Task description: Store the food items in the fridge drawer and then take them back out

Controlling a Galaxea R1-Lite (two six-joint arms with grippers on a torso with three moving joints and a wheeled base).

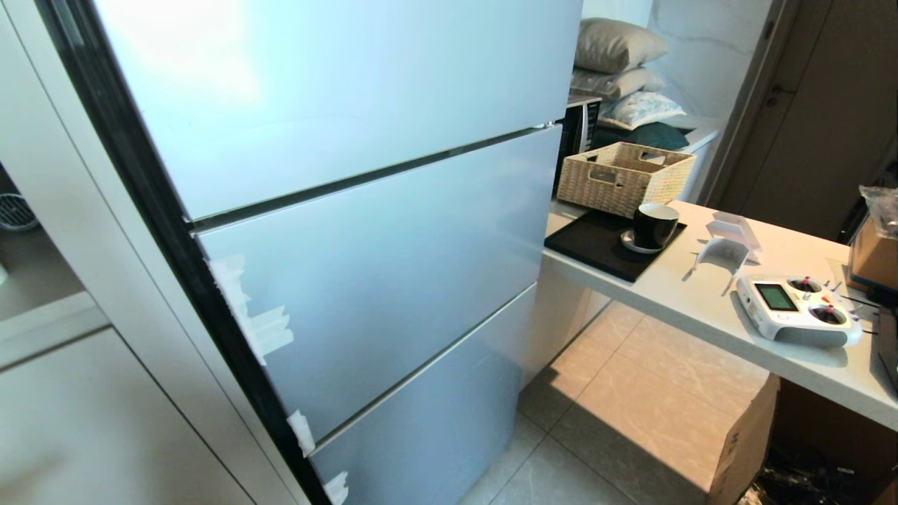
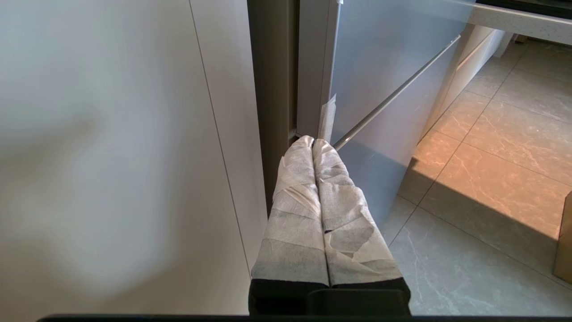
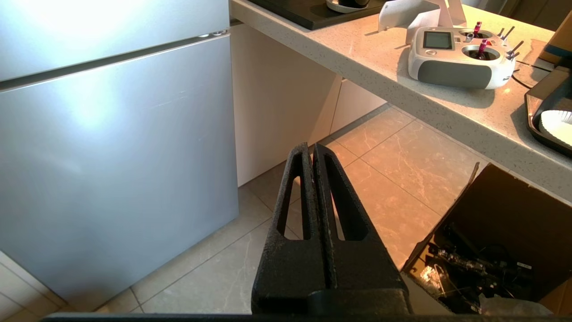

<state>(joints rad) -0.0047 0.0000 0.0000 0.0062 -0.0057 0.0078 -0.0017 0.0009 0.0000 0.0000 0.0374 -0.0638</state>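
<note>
The fridge [image 1: 365,231] stands closed in front of me, its pale-blue door panels all flush. The fridge drawer and the food items are hidden or out of view. My left gripper [image 2: 313,142], its fingers wrapped in white tape, hangs shut and empty low by the fridge's left edge [image 2: 308,67]. My right gripper [image 3: 311,149], black, hangs shut and empty above the tiled floor, off the fridge's right corner [image 3: 223,134]. Neither arm shows in the head view.
A counter [image 1: 701,301] juts out right of the fridge, carrying a wicker basket [image 1: 624,175], a black mug [image 1: 654,224] on a dark mat and a white remote controller [image 1: 796,308]. An open cardboard box [image 3: 500,241] sits under it. White cabinet panels [image 2: 111,156] flank the fridge's left.
</note>
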